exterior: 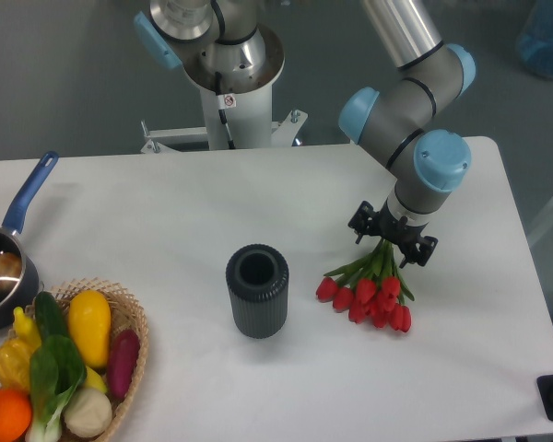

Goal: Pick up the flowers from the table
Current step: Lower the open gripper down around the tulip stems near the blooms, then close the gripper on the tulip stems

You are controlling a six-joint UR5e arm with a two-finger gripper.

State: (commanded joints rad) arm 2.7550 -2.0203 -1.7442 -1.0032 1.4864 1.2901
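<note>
The black two-finger gripper sits low over the green stems of the flowers, fingers spread either side of them; whether it is clamping them cannot be told. The red tulip heads lie on the smooth white table, toward its right edge. A ribbed dark cylindrical vase stands left of them. No writing can be read.

The flowers, a small tied bunch of red tulips with thin green stems and leaves, are lying on the right half of the white tabletop. The red heads are pointing toward the near edge, fanned in a cluster; the stems are running up and away, their far ends seemingly hidden.
</note>
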